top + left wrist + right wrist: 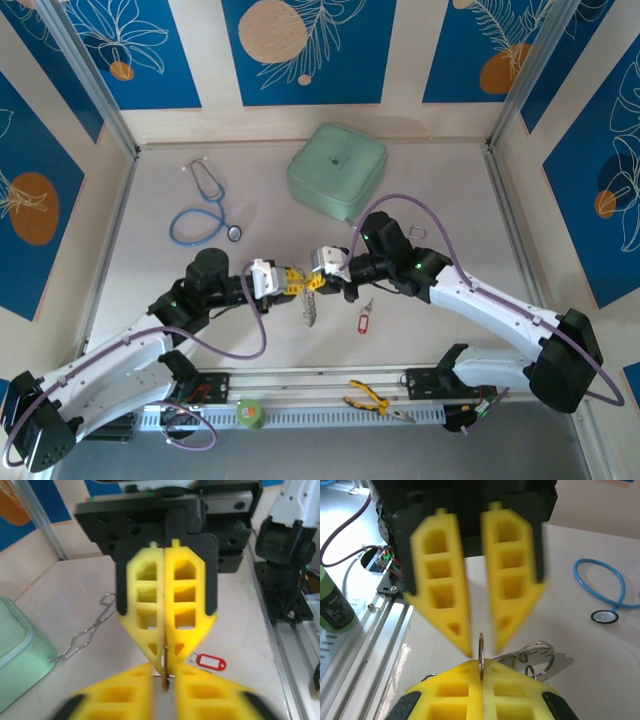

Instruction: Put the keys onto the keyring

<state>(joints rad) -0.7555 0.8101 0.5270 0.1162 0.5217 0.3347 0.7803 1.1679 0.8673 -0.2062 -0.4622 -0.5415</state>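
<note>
Top view: got left pincer [296,283] and right pincer [314,283] nose to nose over mid-table [420,340], with the keyring [310,310] dangling under them and the red-tagged key [365,321] lying loose just to the right, not touching. Left wrist: looking at right pincer [166,652] clamped shut on the keyring's thin wire, edge-on; red-tagged key [210,661] on the table beyond. Right wrist: seeing left pincer [481,647] with fingers [445,595] parted, wire rim poking into the gap, not clamped; strung metal pieces [535,660] hanging beside. Expect light, stiff-but-springy, slick wire, likely to twist in the pads. Suggest gripping bare wire close to the opening, clear of the strung pieces. For the red-tagged key, take the tag, not the blade.
</note>
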